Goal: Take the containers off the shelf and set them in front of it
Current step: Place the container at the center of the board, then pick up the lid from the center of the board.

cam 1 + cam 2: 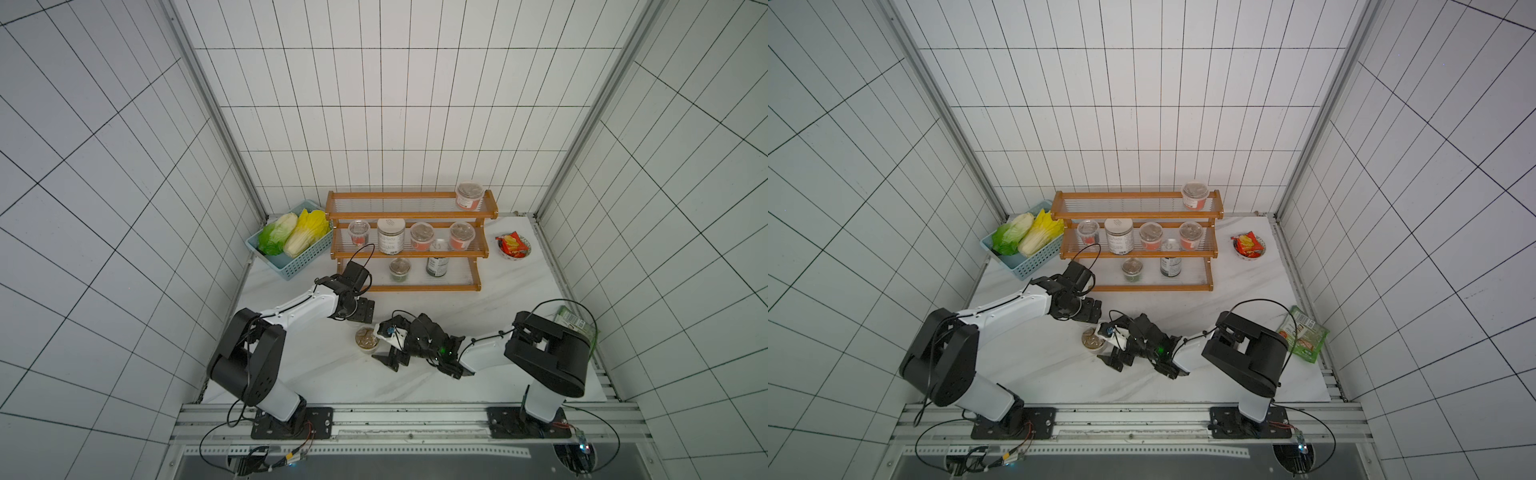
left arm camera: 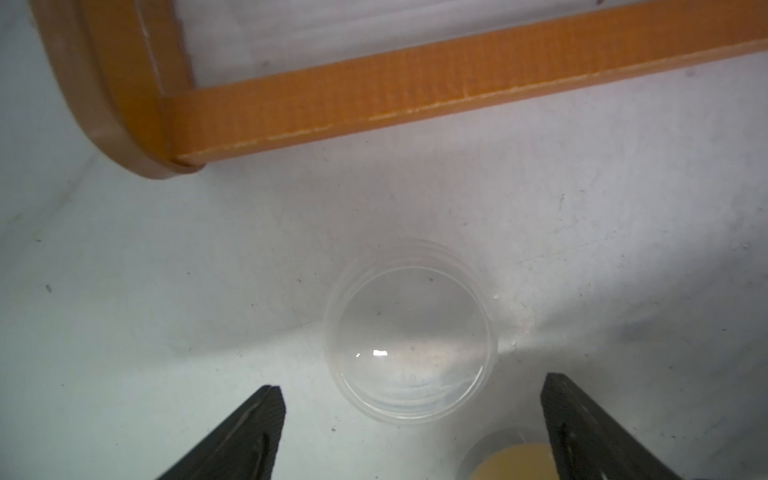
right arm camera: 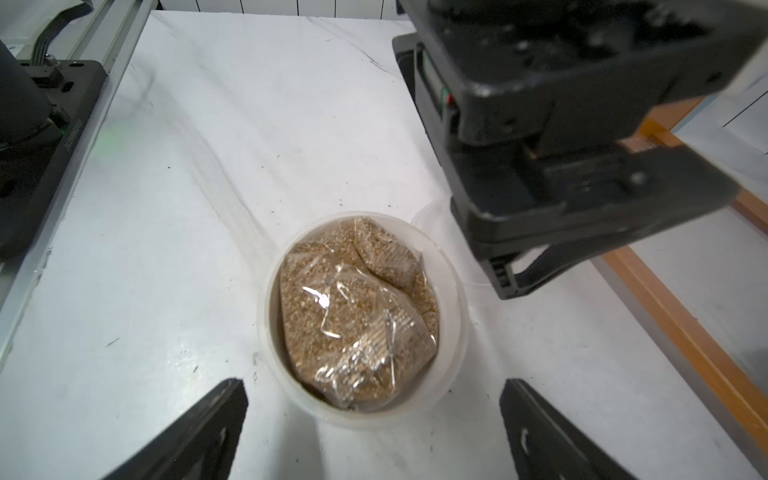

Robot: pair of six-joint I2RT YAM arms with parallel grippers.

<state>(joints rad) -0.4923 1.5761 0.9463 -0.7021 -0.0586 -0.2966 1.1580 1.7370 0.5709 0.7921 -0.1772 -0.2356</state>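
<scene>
One cup (image 3: 361,311) stands off the shelf (image 1: 409,214), just ahead of the right gripper (image 3: 372,384), which is released and empty like the left gripper (image 2: 411,382), while seven containers (image 1: 390,237) are left shelved beyond both.

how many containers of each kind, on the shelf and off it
cups on the shelf: 5
cup on the table: 1
white-labelled jar, on the shelf: 1
dark jar, on the shelf: 1
total: 8
</scene>
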